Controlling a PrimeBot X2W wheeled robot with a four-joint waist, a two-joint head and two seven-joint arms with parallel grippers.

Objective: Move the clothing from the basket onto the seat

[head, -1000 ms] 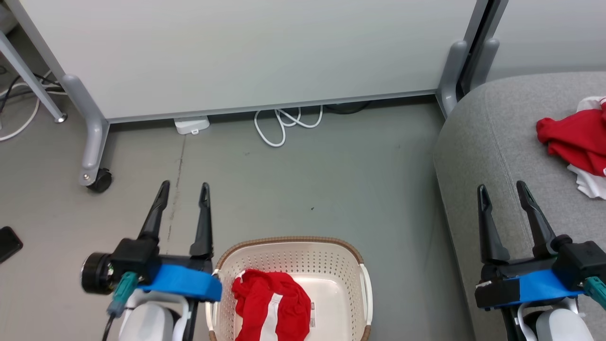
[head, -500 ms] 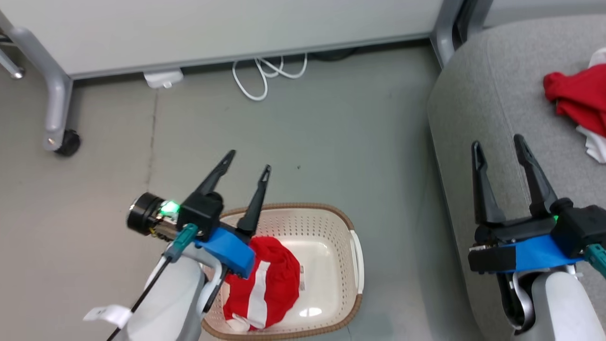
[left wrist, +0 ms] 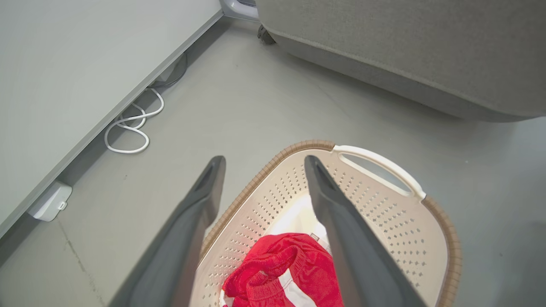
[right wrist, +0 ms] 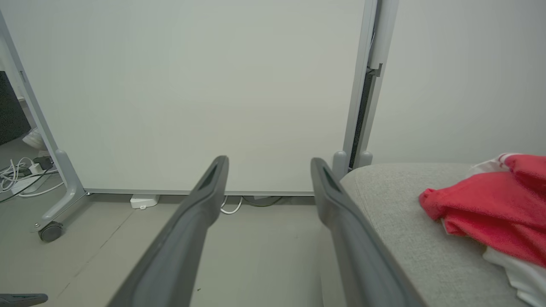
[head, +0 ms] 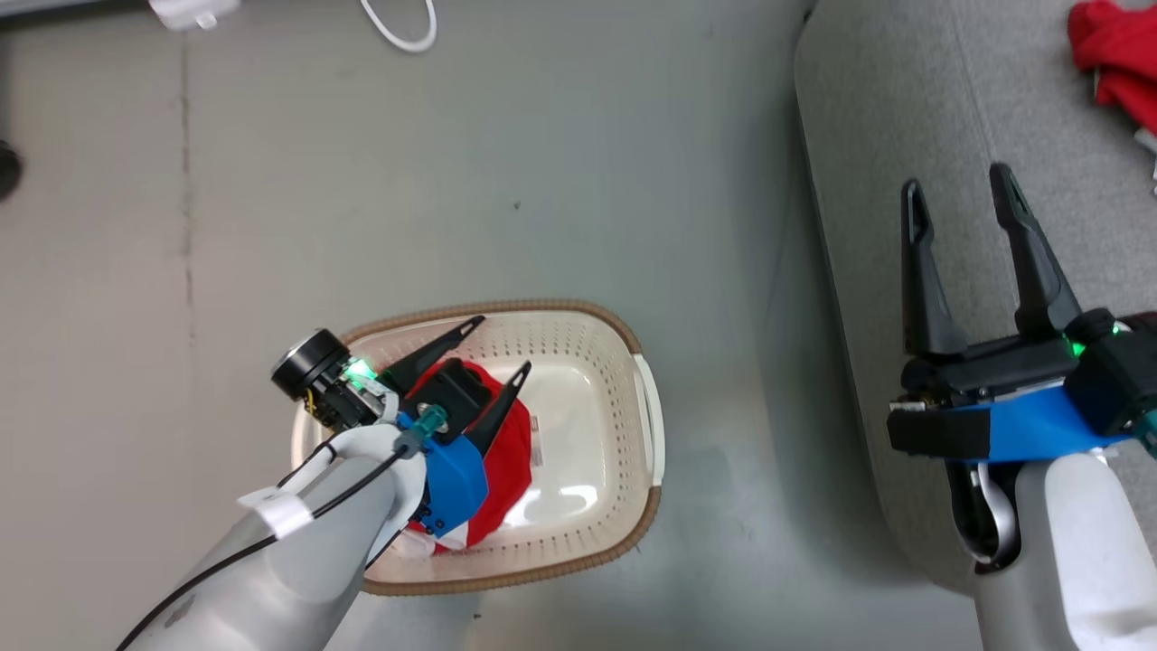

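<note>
— Pincer check: left pincer (head: 503,343) has its fingers spread wide with nothing between them, and it hangs over the red shorts (left wrist: 281,264). Contact?
— None evident. The left wrist view puts the heap low between the finger roots, with the tips aimed past it at the far wall of the basket (head: 592,366).
— Location of the shorts?
— Bunched in the left half of the basket, white stripe showing; the other half is bare. The basket stands on the grey floor (head: 452,181), near the seat (head: 868,136), with a strip of floor between them.
— Handling?
— Judged light, limp and not fragile. The shorts should drape and trail when lifted. Thin fabric may slide out of a shallow pinch. Best hold is the thick gathered fold on top of the heap, probably the waistband, taken deep between the fingers. One risk is a tip snagging the perforated wall.
— Other arm?
— The right pincer (head: 956,176) is likewise spread and empty, above the seat's edge. A red garment (head: 1116,45) already lies on the seat, well apart from that pincer.
</note>
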